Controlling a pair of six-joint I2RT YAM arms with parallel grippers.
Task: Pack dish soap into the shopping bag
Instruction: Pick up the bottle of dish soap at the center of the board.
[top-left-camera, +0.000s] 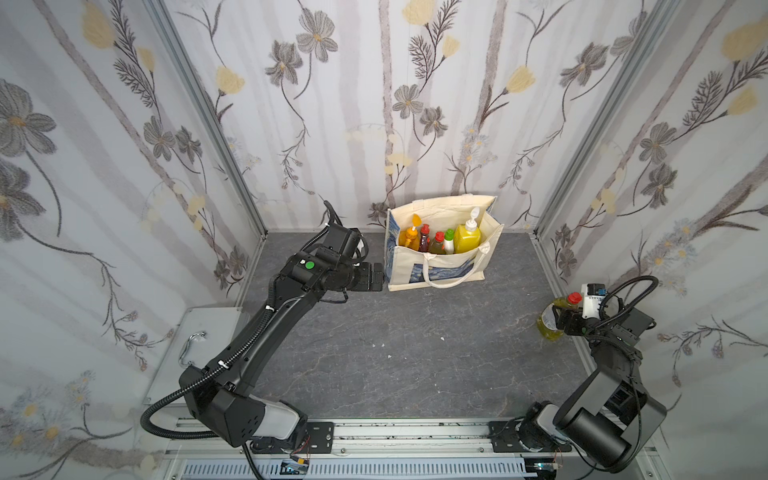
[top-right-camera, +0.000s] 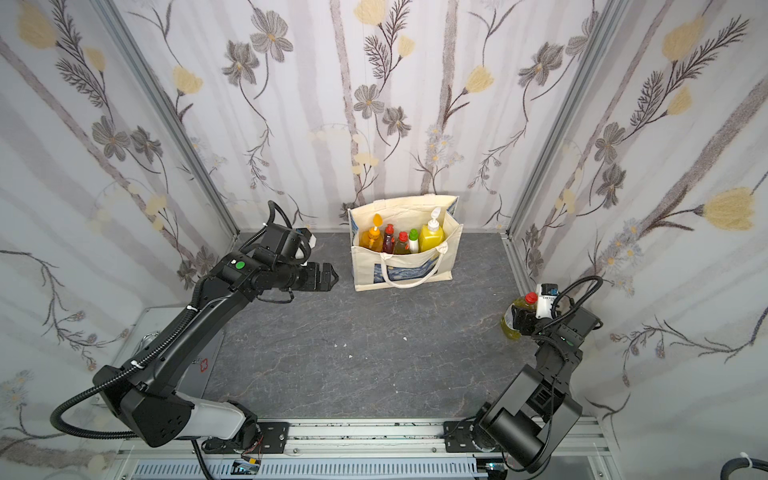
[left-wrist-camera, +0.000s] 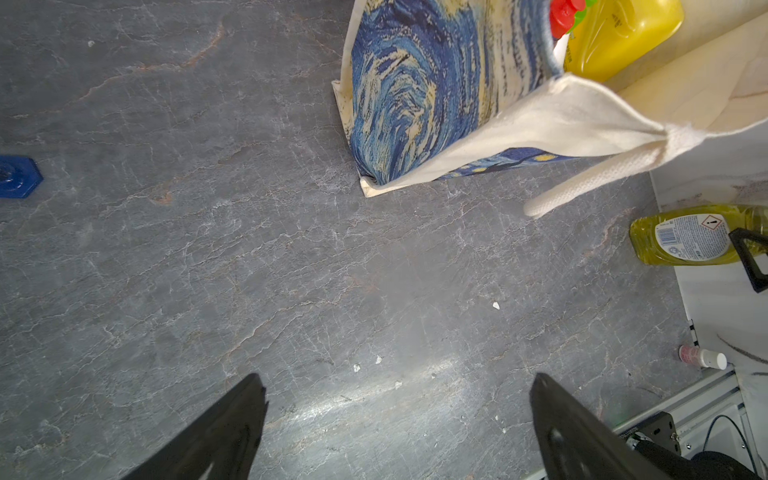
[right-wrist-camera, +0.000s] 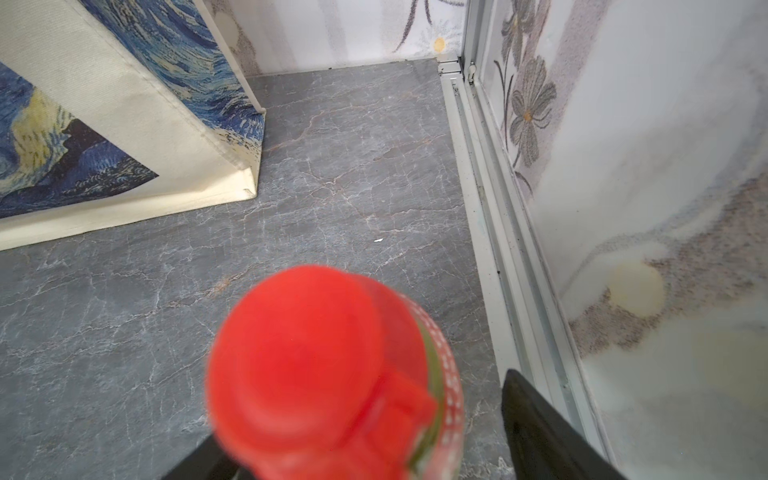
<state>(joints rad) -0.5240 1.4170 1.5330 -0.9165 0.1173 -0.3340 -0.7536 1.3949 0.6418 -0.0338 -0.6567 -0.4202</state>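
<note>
Jaws of our right end effector (top-left-camera: 562, 321) straddle the yellow-green, red-capped plastic soap bottle (top-left-camera: 547, 330) standing on the grey marbled surface (top-left-camera: 415, 353) by the right wall; we cannot tell if they grip. Our left end effector (top-left-camera: 376, 277) gapes empty beside the cream canvas tote with blue swirls (top-left-camera: 409, 270), which holds five other bottles (top-left-camera: 467, 239).

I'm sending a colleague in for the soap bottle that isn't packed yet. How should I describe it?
Find the canvas bag at the back of the grey table; five bottles stand in it. Then look along the table's right edge, by the wall. The yellow-green, red-capped bottle there is the only one outside the bag.
</note>
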